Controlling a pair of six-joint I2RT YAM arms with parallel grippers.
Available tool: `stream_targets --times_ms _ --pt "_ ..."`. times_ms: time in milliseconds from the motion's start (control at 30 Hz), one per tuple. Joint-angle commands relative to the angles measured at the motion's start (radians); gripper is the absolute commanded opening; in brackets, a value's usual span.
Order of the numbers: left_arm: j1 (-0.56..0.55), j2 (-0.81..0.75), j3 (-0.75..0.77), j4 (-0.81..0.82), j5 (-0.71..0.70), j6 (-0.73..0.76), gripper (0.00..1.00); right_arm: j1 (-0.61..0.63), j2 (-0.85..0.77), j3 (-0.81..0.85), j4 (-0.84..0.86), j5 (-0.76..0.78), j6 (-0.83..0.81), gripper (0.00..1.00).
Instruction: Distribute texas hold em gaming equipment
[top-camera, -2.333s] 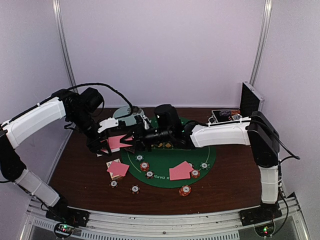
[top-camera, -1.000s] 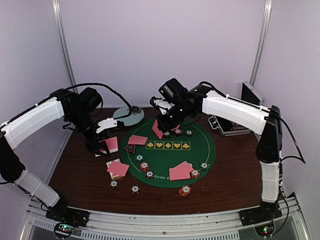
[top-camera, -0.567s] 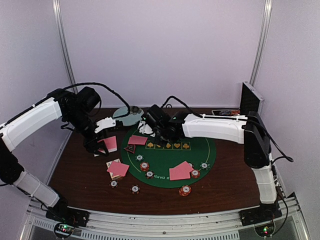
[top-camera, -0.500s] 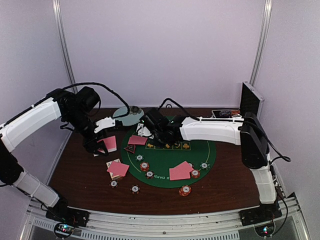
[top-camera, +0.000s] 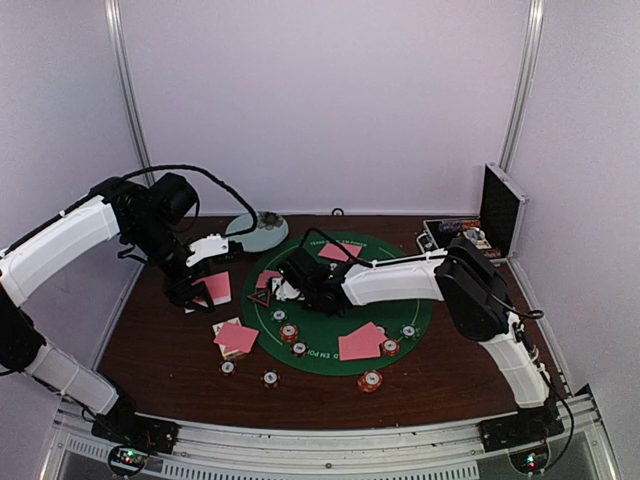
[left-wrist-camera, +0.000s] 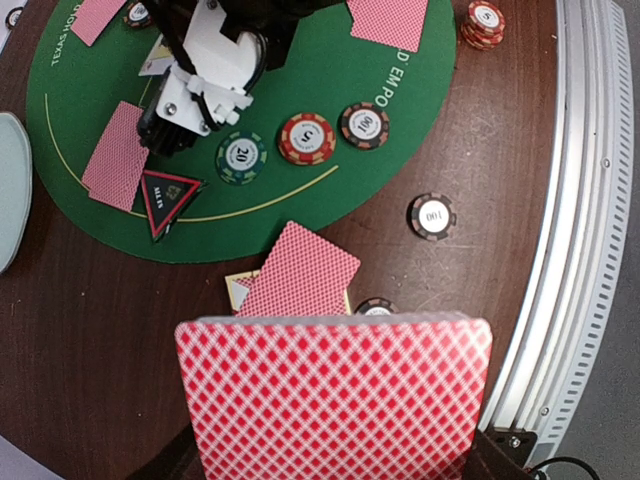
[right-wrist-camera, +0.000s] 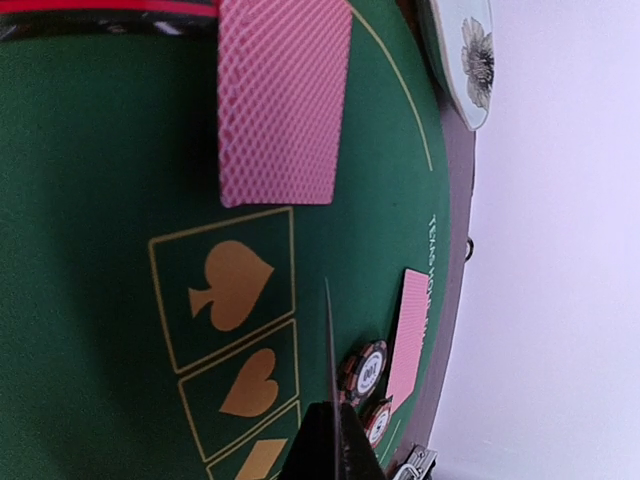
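Since a single pink-backed playing card (right-wrist-camera: 328, 335) is feather-light, springy and slick, it is best pinched by one short edge. The right gripper (right-wrist-camera: 333, 425) appears to have one that way: its fingers are pressed almost together low over the round green felt mat (top-camera: 325, 335), with a thin blade, probably that card seen edge-on, rising between them. The left gripper (top-camera: 200, 292) is clamped across the deck of pink-backed cards (left-wrist-camera: 335, 400), held above the dark wooden table (top-camera: 150, 340) just left of the mat. Such a stack would likely fan or slide apart if the squeeze eased. Another face-down card (left-wrist-camera: 115, 170) lies just beside the right fingertips and the red-black triangle marker (left-wrist-camera: 165, 195). A green striped chip (left-wrist-camera: 241, 158), a red striped chip (left-wrist-camera: 306, 138) and a dark striped chip (left-wrist-camera: 363, 124) sit in a row nearby, and a low sweep could shove any of them. The pale blue-green round plate (top-camera: 258, 233) and the silver-and-black metal case (top-camera: 500, 210) stand well apart.
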Motion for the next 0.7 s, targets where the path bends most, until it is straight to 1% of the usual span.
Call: stream_targets --times_ms 0,67,167,367,567,667 --pt "0.002 -0.023 -0.003 0.0 -0.003 0.016 0.0 0.003 0.021 0.029 -0.018 -0.02 0.017 0.14" --pt "0.002 -0.023 -0.003 0.001 -0.004 0.017 0.0 0.005 0.013 0.023 -0.04 -0.039 0.042 0.24" --pt "0.002 -0.018 -0.003 0.0 -0.005 0.018 0.0 0.013 -0.001 -0.005 -0.047 -0.051 0.058 0.35" --pt "0.002 -0.016 0.001 0.001 0.002 0.018 0.0 0.016 -0.053 -0.053 -0.091 -0.095 0.127 0.61" --pt "0.002 -0.019 0.003 0.0 0.008 0.019 0.0 0.017 -0.104 -0.099 -0.097 -0.117 0.163 0.8" --pt "0.002 -0.017 0.009 -0.006 0.014 0.02 0.0 0.016 -0.125 -0.11 -0.11 -0.139 0.177 0.86"
